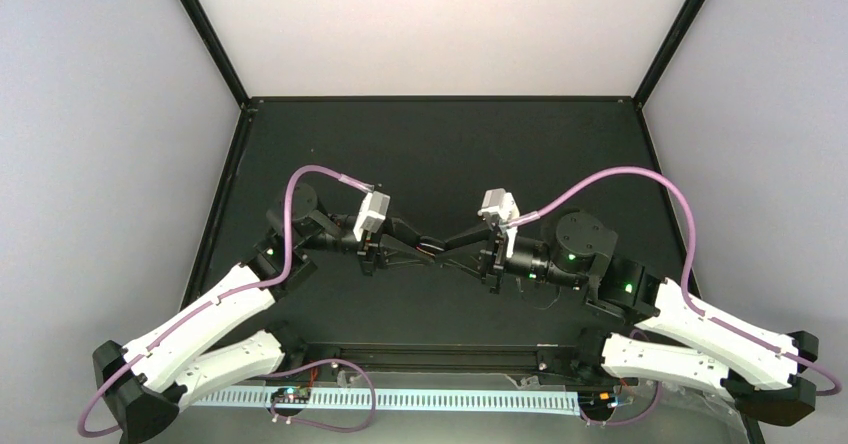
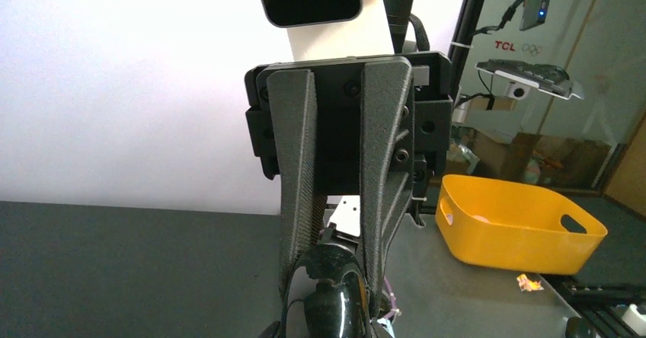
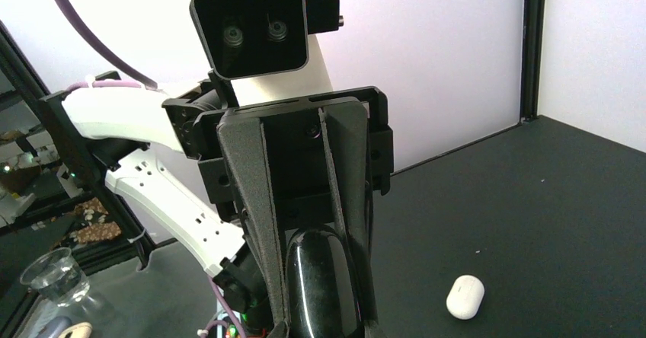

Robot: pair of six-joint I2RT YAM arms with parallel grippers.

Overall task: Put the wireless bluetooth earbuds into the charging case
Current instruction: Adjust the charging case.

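Both arms meet over the middle of the dark table (image 1: 440, 154). A glossy black charging case (image 3: 324, 277) sits between the fingers of my right gripper (image 3: 324, 319), which press on its sides. In the left wrist view the same black case (image 2: 335, 300) is clamped between the fingers of my left gripper (image 2: 331, 273); its top looks parted, but the inside is not clear. In the top view the left gripper (image 1: 425, 247) and right gripper (image 1: 455, 244) point at each other, almost touching. A white pebble-shaped case (image 3: 465, 296) lies shut on the table. No earbuds can be made out.
A yellow bin (image 2: 518, 224) stands off the table's edge in the left wrist view. A clear glass beaker (image 3: 57, 277) shows low in the right wrist view. Black frame posts (image 1: 205, 29) rise at the table's back corners.
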